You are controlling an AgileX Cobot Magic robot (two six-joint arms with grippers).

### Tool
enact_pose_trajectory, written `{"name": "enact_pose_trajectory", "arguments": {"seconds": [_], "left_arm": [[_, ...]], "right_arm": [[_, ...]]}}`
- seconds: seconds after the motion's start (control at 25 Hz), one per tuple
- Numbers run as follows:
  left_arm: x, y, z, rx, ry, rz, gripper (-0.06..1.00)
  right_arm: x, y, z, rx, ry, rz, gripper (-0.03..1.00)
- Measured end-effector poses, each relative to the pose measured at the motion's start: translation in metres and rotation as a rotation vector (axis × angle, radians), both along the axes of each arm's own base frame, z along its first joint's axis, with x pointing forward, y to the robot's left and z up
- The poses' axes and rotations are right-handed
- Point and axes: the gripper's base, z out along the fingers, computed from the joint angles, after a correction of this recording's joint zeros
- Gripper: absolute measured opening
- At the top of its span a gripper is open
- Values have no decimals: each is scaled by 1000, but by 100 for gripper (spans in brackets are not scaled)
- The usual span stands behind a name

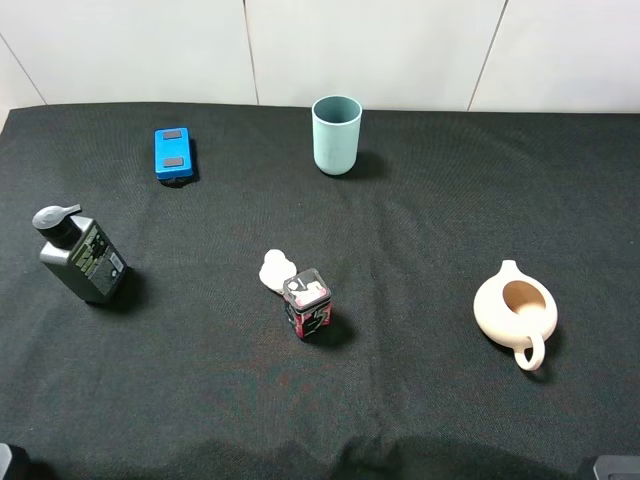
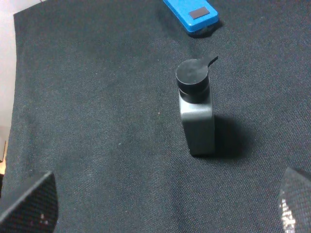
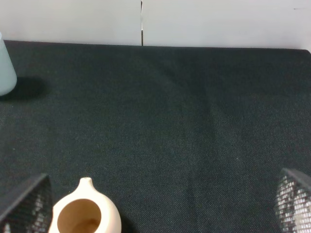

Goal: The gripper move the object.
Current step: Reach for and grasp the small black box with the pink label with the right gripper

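The object (image 1: 307, 305), a small boxy black container with red-pink graphics and a clear whitish top, stands upright on the black cloth near the middle of the table. It shows in neither wrist view. My left gripper (image 2: 163, 206) is open and empty, with its fingertips (image 2: 30, 204) wide apart, hanging short of the grey pump bottle (image 2: 196, 107). My right gripper (image 3: 160, 204) is open and empty, just short of the beige pot (image 3: 85, 216). In the high view only slivers of the arms show, at the bottom left corner (image 1: 10, 462) and bottom right corner (image 1: 612, 467), both far from the object.
A small white lumpy figure (image 1: 275, 270) sits touching or just behind the object on its left. The grey pump bottle (image 1: 80, 256) stands at the left and a blue flat block (image 1: 173, 153) at the back left. A teal cup (image 1: 336, 134) is at the back centre and the beige pot (image 1: 515, 310) at the right.
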Motion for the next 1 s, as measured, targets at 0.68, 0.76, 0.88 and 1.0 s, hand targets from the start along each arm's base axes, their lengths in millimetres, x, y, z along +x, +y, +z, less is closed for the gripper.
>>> {"name": "enact_pose_trajectory", "arguments": {"seconds": [0.68, 0.76, 0.88, 1.0], "left_arm": [[0, 0, 0, 0, 0, 0, 96], [0, 0, 0, 0, 0, 0, 96], [0, 0, 0, 0, 0, 0, 96], [0, 0, 0, 0, 0, 0, 96]], "right_arm": [[0, 0, 0, 0, 0, 0, 69], [0, 0, 0, 1, 0, 1, 69], [-1, 2, 5, 18, -8, 12, 69], [6, 6, 16, 26, 26, 51, 69]]}}
